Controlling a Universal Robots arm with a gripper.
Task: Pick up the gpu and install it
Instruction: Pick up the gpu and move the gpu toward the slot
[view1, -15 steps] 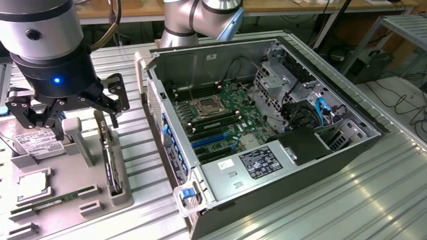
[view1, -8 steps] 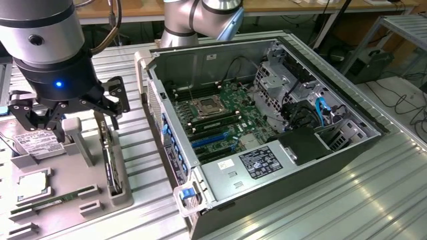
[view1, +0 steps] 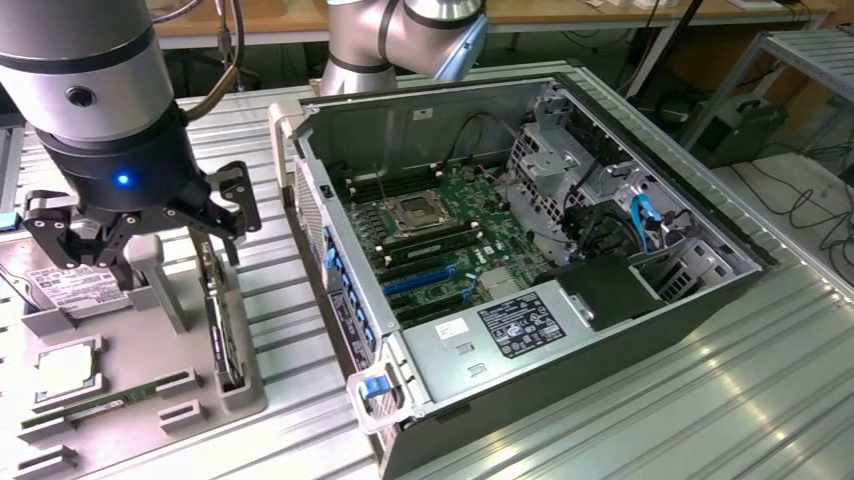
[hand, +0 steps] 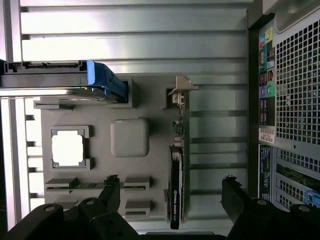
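While wide apart — pincer (hand: 171, 182) above the edge-up gpu (hand: 175, 200), open room beside both long edges.

The arm (view1: 87, 80) hangs wrist-down, its pincer (view1: 140, 240) spread wide open.

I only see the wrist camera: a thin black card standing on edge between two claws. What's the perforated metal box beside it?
Observer: A computer case, side panel off; the exterior view shows a green circuit board inside.
Visitor: Any room there for the card?
Observer: The board's blue slots look free.
Visitor: Is it being touched yet?
Observer: No; the open gripper seems to hang above it, not touching.
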